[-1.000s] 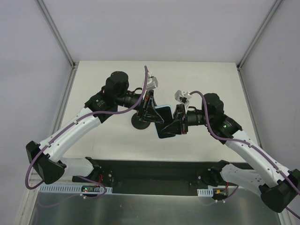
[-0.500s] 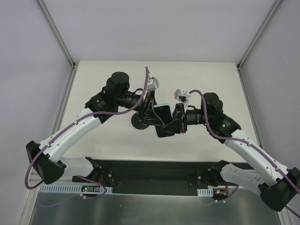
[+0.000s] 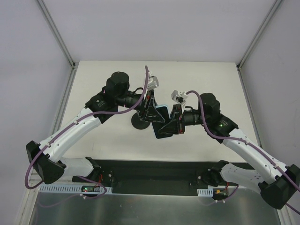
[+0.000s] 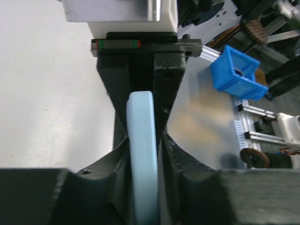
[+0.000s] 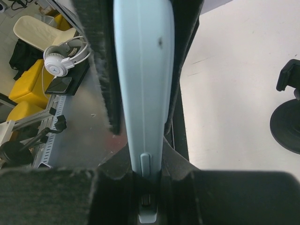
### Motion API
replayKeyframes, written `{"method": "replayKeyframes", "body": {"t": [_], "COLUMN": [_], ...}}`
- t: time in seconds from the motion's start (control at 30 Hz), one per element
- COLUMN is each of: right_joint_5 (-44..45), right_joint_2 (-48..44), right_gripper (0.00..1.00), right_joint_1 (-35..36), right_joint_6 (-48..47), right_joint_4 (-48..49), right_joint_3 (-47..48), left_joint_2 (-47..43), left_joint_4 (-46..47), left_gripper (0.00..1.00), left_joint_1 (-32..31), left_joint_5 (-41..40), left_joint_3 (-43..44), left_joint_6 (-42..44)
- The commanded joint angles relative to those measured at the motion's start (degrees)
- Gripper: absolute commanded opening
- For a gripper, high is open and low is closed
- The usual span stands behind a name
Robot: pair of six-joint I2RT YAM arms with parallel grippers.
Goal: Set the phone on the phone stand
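Right now you are watching two arms meeting over the middle of the bench [image 3: 108,79], with one phone [image 3: 162,125] caught between them. The left gripper [image 3: 151,112] is reaching in from the left and the right gripper [image 3: 172,123] from the right. Each is clenching an opposite end of that single phone, so both are grasping the same thing at once.

Through the left wrist camera you are seeing the phone edge-on, its light blue rim running up between that gripper's two black fingers [image 4: 110,173] near the lens. The other gripper's two fingers are pinching the farther end. The right wrist camera is giving you the same arrangement from the other side: the pale rim [image 5: 143,93] sitting between two near fingers [image 5: 117,176] and two far ones. That makes four fingers pressing on the phone. The phone is hanging clear of the bench, with the pale surface showing well behind it.

One phone stand [image 3: 138,123] is standing on the bench just left of the phone in the top view, its round disc base partly hidden under the left gripper. In the right wrist view it is showing at the right edge [image 5: 287,126], disc and small cradle both visible, apart from the phone.

Beyond the bench you are also getting one blue box-shaped piece [image 4: 234,72] and one pair of white headphones [image 5: 65,58].
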Motion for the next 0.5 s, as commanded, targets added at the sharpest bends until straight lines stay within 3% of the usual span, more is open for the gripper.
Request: {"method": "replayKeyframes", "body": {"t": [0.0, 0.03, 0.13, 0.2, 0.23, 0.33, 0.47], "right_joint_5": [-0.5, -0.3, 1.9, 5.6, 10.2, 21.7, 37.2], "right_joint_2": [-0.8, -0.8, -1.2, -2.0, -2.3, -3.4, -3.1], "right_gripper": [0.01, 0.01, 0.04, 0.21, 0.49, 0.84, 0.99], "right_joint_1": [0.5, 0.5, 0.6, 0.5, 0.5, 0.5, 0.4], "right_joint_6": [0.3, 0.3, 0.3, -1.2, -1.9, -3.7, -1.8], "right_joint_4": [5.6, 5.6, 5.2, 2.4, 1.4, -2.1, -4.6], "right_joint_3": [0.9, 0.9, 0.7, 0.5, 0.2, -1.6, -2.9], "left_joint_2": [-1.2, -1.3, -2.4, -4.1, -4.9, -8.4, -13.4], "left_joint_4": [2.5, 2.4, 1.8, 0.5, -1.0, -3.2, -4.0], "left_gripper": [0.15, 0.03, 0.0, 0.0, 0.0, 0.0, 0.0], "left_joint_1": [-0.2, -0.2, -0.2, -0.1, 0.0, 0.0, 0.3], "left_joint_5": [1.5, 1.4, -0.6, -6.7, -9.6, -24.4, -43.9], "left_joint_3": [1.5, 1.5, 0.9, 1.0, 0.8, 0.3, -1.8], "left_joint_6": [0.1, 0.3, 1.7, 2.7, 3.9, 6.6, 8.1]}}
